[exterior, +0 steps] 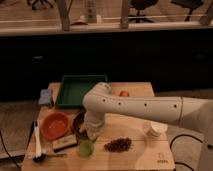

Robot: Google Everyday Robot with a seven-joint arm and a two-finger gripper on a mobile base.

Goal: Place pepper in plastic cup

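The plastic cup [86, 148], small and translucent light green, stands near the table's front edge, left of centre. My white arm reaches in from the right and bends down. Its gripper [93, 133] hangs just above and slightly right of the cup. The pepper is hidden; I cannot tell whether it is in the gripper or in the cup.
An orange bowl [55, 125] and a dark bowl [79, 121] sit left of the gripper. A green tray [75, 89] lies at the back, with a red-orange tomato [124, 93] to its right. A white cup [155, 129], a dark crumbly pile [118, 144], a long-handled utensil [37, 142] and a small block [65, 143] are also on the table.
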